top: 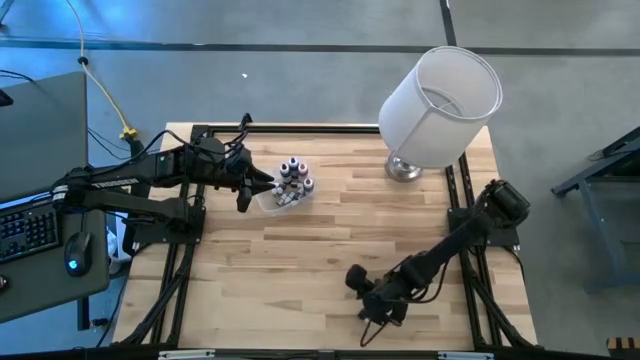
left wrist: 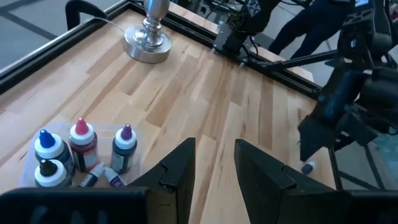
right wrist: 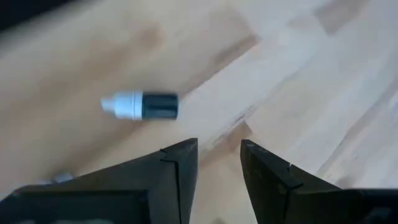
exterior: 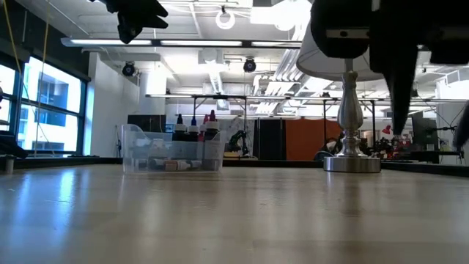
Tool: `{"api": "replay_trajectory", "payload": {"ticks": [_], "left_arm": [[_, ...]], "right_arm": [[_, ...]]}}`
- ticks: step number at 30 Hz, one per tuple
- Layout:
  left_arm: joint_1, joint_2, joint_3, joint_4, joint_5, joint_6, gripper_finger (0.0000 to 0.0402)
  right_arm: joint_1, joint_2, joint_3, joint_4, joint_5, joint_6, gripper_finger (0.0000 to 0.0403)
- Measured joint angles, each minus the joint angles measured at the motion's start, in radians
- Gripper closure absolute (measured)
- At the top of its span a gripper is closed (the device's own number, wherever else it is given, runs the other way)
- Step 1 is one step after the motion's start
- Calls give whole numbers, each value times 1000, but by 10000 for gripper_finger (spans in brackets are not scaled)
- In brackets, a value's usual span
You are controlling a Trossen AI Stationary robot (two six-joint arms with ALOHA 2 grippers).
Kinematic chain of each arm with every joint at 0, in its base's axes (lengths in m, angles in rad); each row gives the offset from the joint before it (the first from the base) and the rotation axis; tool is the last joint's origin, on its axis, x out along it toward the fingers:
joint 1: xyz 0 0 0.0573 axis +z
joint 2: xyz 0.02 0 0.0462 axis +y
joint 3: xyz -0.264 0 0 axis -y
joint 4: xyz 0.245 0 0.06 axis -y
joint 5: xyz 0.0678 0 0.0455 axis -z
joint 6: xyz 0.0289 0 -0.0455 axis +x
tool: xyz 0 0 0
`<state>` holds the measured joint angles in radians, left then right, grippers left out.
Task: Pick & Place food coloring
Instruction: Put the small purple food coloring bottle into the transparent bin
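Bottles of food coloring (top: 293,180) stand together in the clear plastic tub (top: 272,200), which sits well apart from the lamp (top: 440,95) across the wooden table (top: 330,250); pink, purple and blue tops show among them. Just beside that tub, the left gripper (top: 250,185) hovers with fingers parted and empty. Far from the tub, the right gripper (top: 360,285) hangs low with its jaws apart and empty, over one small dark bottle (right wrist: 142,105) lying on its side on the wood.

One camera looks straight down on the whole light wooden table (top: 340,230). Another sits at tabletop height, facing the room. Of two wrist cameras, only the right looks closely at the boards. The silver lamp base (top: 404,168) appears in three views.
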<state>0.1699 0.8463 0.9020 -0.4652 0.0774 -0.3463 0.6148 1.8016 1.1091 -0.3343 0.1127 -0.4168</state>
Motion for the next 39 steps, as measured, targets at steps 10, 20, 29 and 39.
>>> {"api": "replay_trajectory", "payload": {"ticks": [10, 20, 29, 39], "left_arm": [[0, 0, 0, 0, 14, -1, 290], [0, 0, 0, -8, 49, 3, 290], [0, 0, 0, -14, 83, 137, 290], [0, 0, 0, -34, 90, 174, 290]], "right_arm": [[-14, -30, 1, 110, -171, 618, 288], [-8, -19, 18, 101, -115, 936, 288], [4, 27, 18, 79, -158, 1062, 288], [11, 74, 18, 63, -177, 1160, 288]]}}
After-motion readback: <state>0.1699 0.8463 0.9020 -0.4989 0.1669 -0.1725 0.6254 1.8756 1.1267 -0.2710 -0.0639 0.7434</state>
